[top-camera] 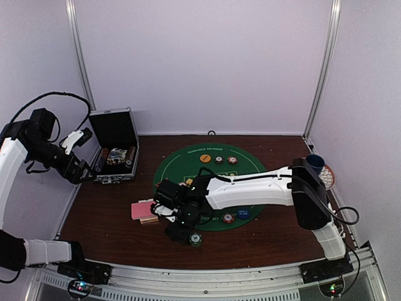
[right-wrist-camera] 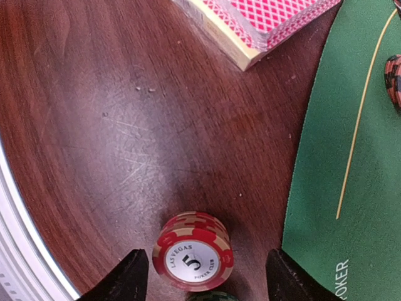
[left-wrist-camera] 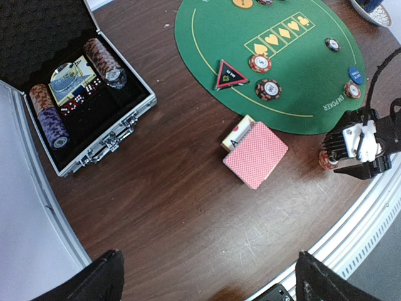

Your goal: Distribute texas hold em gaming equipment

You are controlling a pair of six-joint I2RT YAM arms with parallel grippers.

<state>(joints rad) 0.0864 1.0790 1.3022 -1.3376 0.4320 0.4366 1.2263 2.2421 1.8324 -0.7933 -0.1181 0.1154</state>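
Chips lead the scene: a short red-and-cream stack, its top face marked 5, stands on the bare wood of the worktop, just off the near rim of the green felt mat. A sliver of a green chip shows right by it at the frame's edge. The right jaws stand parted on either side of the stack with a gap on both flanks, so we read them as open and gripping nothing. Whether they are setting the stack down or about to take it, we cannot tell. Its spot outside the felt looks to us like a player's place, which would fit a share-out.

Just beyond, the pink-backed deck lies on the wood beside the mat, handy for dealing, and a face-up card shows from under its far edge. On the felt, the red triangle, several small chip stacks and a blue disc sit spread apart around the printed suit boxes, apparently marking separate seats.

Far left, the black case lies open with rolls of chips inside, the likely supply. The left jaws hang wide and empty high over the wood between case and cards, clear of the right arm.
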